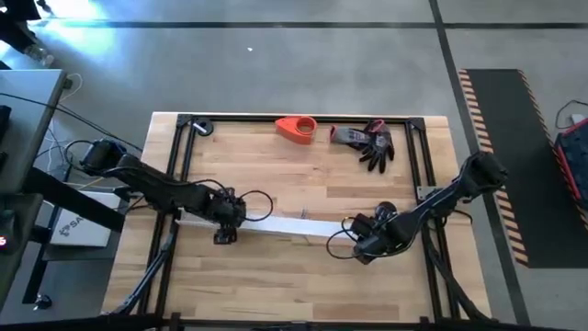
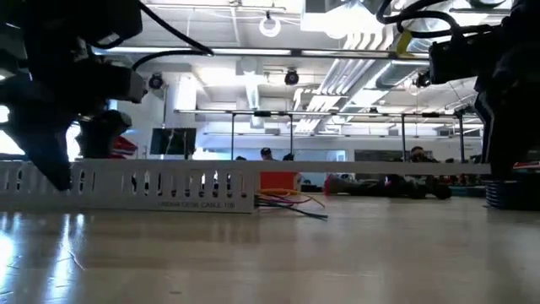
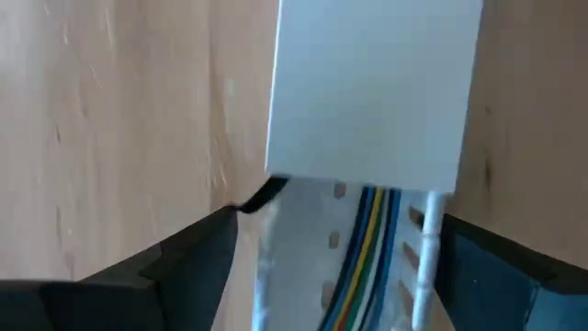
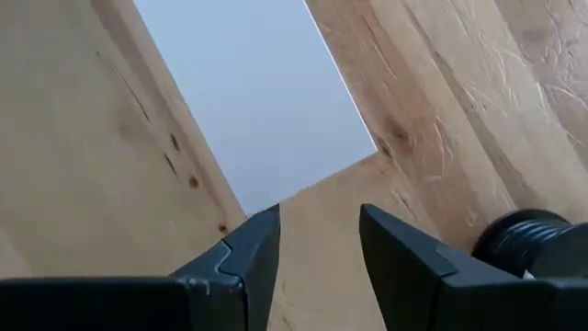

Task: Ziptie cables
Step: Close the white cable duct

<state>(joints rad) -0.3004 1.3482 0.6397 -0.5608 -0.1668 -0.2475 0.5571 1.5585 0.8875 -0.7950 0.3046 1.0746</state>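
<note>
The cables (image 3: 367, 248) lie inside the white slotted channel (image 2: 126, 187), running along its long axis under the flat white cover strip (image 1: 299, 226). On the table (image 1: 303, 285) that axis runs from 9 o'clock to 3 o'clock. The left gripper (image 1: 226, 221) stands at the 9 o'clock end, fingers released and straddling the channel walls, cables directly between them. The right gripper (image 4: 317, 248) hovers at the 3 o'clock end of the strip, fingers apart, grasping nothing. Judgement: the left arm is nearer the exposed cables, so any grasp falls to it
</note>
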